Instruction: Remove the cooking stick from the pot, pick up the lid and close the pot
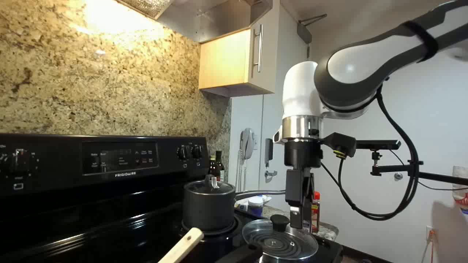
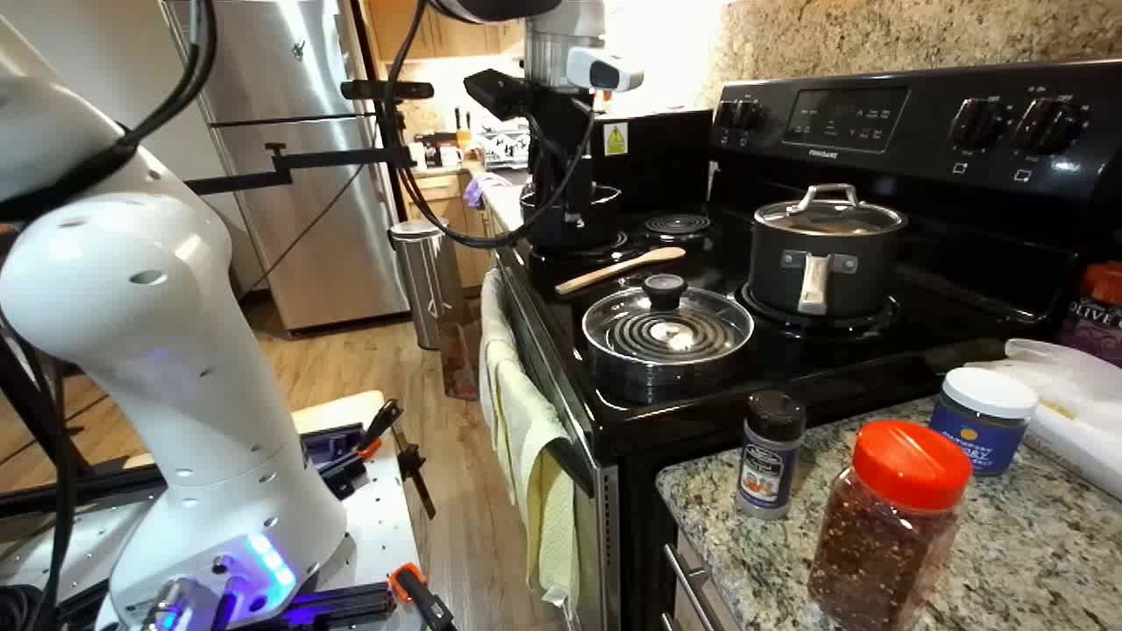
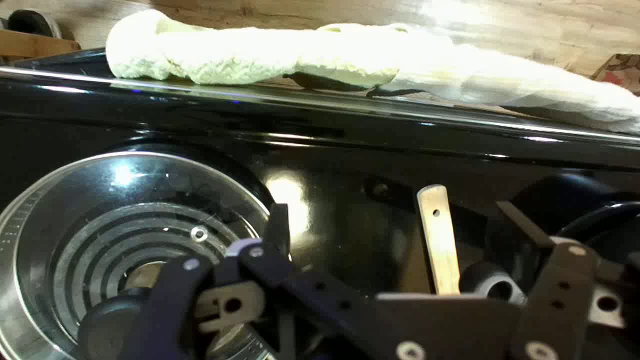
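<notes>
The cooking stick, a pale wooden utensil, lies on the black stovetop in both exterior views (image 1: 184,246) (image 2: 622,270); its holed handle end shows in the wrist view (image 3: 438,235). The clear glass lid with a black knob rests over a front burner (image 2: 614,337) (image 1: 263,246), and fills the left of the wrist view (image 3: 165,190). The dark pot (image 2: 607,206) stands behind my gripper, mostly hidden, and looks uncovered; its edge shows in the wrist view (image 3: 607,237). My gripper (image 3: 400,220) is open and empty, above the stove (image 1: 302,223) (image 2: 565,223), close to the lid's knob in an exterior view.
A covered dark pot (image 2: 828,263) (image 1: 208,210) with a metal handle stands on a back burner. Spice jars (image 2: 890,535) stand on the granite counter (image 2: 1034,561). A towel (image 2: 521,421) hangs on the oven door. The control panel (image 1: 120,157) rises behind.
</notes>
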You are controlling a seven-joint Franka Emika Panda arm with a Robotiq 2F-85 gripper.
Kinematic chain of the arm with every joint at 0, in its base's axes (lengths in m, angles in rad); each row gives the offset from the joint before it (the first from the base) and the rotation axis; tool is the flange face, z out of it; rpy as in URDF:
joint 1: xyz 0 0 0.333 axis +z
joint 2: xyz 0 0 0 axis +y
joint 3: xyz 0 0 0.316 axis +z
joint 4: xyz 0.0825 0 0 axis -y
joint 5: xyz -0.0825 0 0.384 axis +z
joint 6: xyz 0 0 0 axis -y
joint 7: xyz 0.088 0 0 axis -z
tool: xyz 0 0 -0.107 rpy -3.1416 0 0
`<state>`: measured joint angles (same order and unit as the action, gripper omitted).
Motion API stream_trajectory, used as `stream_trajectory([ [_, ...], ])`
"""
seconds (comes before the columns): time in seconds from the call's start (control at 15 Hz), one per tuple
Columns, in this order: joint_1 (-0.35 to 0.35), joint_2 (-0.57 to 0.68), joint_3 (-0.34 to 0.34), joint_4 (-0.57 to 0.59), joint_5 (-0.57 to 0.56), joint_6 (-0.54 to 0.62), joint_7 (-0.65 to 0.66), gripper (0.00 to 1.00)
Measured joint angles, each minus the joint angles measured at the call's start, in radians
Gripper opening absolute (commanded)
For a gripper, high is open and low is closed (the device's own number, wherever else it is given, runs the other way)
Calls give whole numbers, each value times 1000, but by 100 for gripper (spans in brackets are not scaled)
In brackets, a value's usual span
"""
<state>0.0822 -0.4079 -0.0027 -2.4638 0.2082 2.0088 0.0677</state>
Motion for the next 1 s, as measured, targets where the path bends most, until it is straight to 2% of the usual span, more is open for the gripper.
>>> stream_trajectory([
  [0.73, 0, 3, 2, 7, 0, 4, 0, 100],
  [1.0, 3, 40, 33, 81, -28, -2, -12, 100],
])
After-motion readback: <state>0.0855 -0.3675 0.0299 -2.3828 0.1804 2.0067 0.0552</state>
